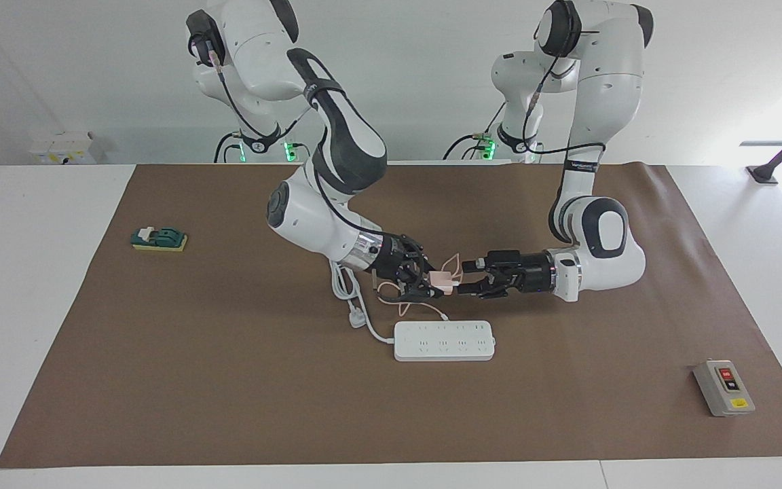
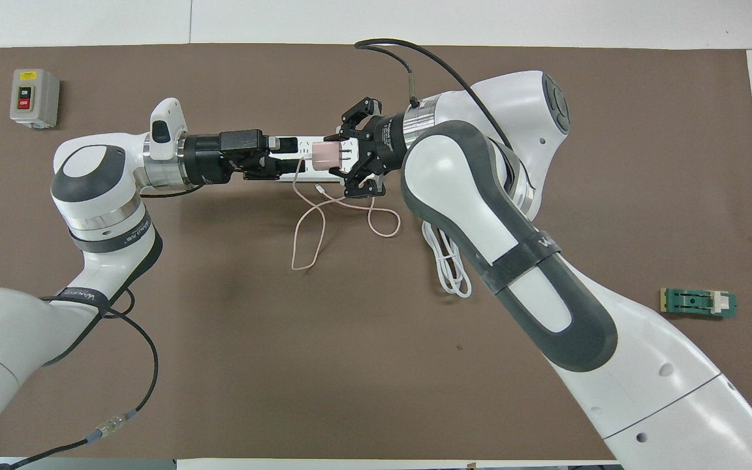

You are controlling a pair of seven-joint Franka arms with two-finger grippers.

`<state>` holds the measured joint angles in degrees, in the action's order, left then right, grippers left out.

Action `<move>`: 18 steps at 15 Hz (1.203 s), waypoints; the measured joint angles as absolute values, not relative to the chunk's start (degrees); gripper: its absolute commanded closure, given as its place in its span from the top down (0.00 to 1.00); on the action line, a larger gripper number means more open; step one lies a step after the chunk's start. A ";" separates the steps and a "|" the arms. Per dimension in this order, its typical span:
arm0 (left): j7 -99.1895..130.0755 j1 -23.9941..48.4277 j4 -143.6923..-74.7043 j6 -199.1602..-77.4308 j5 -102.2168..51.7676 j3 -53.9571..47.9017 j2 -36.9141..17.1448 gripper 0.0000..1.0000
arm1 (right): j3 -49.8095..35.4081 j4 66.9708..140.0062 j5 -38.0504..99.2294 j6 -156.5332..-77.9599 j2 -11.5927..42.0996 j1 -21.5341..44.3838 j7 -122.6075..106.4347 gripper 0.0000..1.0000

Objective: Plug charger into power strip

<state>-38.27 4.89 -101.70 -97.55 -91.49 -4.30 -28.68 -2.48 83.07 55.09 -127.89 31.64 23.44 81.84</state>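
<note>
The pale-pink charger (image 1: 440, 277) (image 2: 324, 155) hangs in the air over the power strip (image 1: 444, 340), with my right gripper (image 1: 434, 280) (image 2: 335, 156) shut on it. Its prongs point back into that gripper. The thin pink cable (image 1: 398, 303) (image 2: 311, 220) droops from it onto the mat. My left gripper (image 1: 466, 280) (image 2: 294, 157) is level with the charger, open, with its fingertips right at the charger's free end. I cannot tell whether they touch it. From overhead, both grippers hide most of the strip.
The strip's thick white cord (image 1: 346, 284) (image 2: 445, 262) and its white plug (image 1: 358, 319) lie coiled toward the right arm's end. A grey switch box (image 1: 723, 388) (image 2: 34, 98) and a green block (image 1: 159, 239) (image 2: 698, 302) sit near opposite ends of the brown mat.
</note>
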 measured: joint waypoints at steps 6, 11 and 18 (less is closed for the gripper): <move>-40.26 4.97 -100.19 -93.90 -93.77 -4.48 -32.45 1.00 | -2.44 82.78 57.27 -127.89 32.16 23.13 81.66 0.00; -41.03 5.00 -98.42 -92.58 -95.25 -5.16 -34.68 1.00 | -2.48 82.61 57.34 -127.89 32.17 23.14 80.35 0.00; -41.03 5.01 -97.79 -92.54 -95.88 -5.63 -34.80 1.00 | -2.50 82.59 57.34 -127.89 32.17 23.14 80.31 0.00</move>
